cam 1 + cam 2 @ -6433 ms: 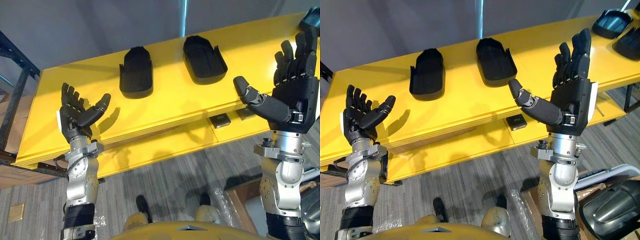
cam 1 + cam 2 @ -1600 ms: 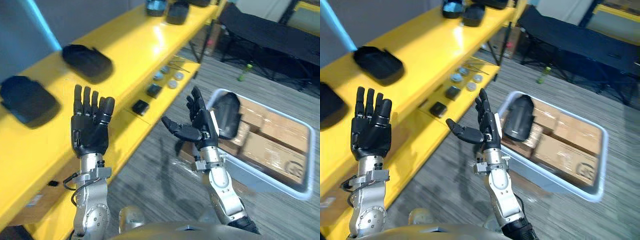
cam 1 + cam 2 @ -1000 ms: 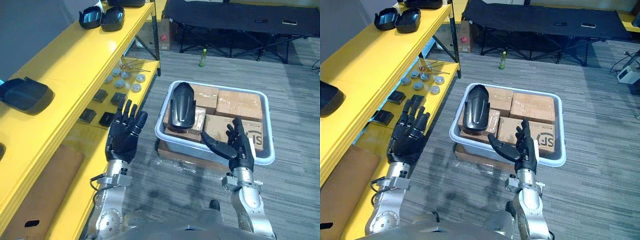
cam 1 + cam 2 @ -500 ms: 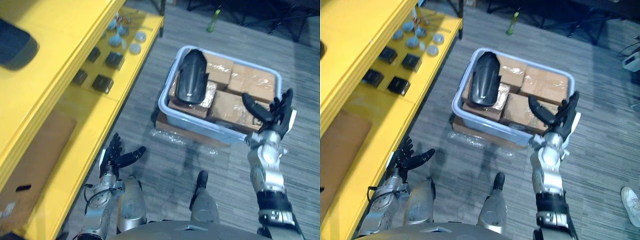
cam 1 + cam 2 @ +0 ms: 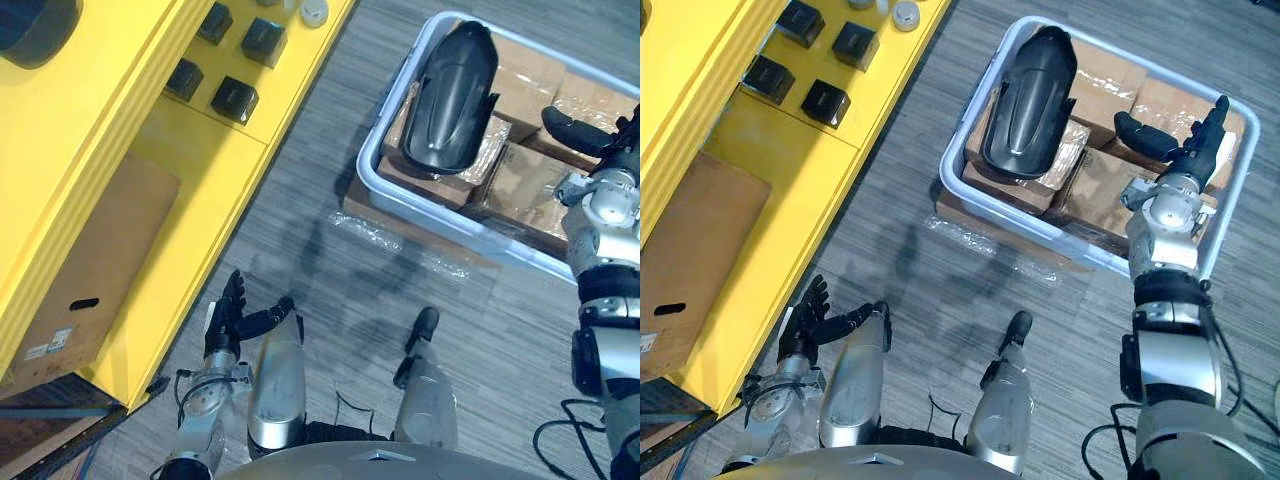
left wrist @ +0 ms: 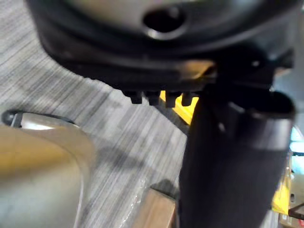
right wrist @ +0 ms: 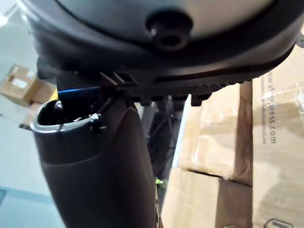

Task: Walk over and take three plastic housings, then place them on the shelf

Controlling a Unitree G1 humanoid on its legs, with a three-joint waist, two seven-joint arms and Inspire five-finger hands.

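One black plastic housing (image 5: 447, 98) lies curved side up on cardboard boxes (image 5: 1110, 180) inside a pale grey bin (image 5: 970, 195) on the floor. My right hand (image 5: 1192, 150) hovers over the boxes at the bin's right part, to the right of the housing and apart from it, open with its thumb spread and nothing in it. In the right wrist view its thumb (image 7: 104, 166) stands before the boxes (image 7: 223, 133). My left hand (image 5: 235, 320) hangs low by the shelf's foot, open and empty. Another black housing (image 5: 30, 25) lies on the yellow shelf (image 5: 120, 120) at far left.
Small black blocks (image 5: 232, 97) sit on the shelf's lower board. A flat cardboard box (image 5: 90, 270) lies under the shelf. Grey striped carpet (image 5: 940, 270) spreads between shelf and bin.
The view has moved in on the bin, which now shows larger and higher. My right hand has come over the boxes in the bin. The left hand stays low and open.
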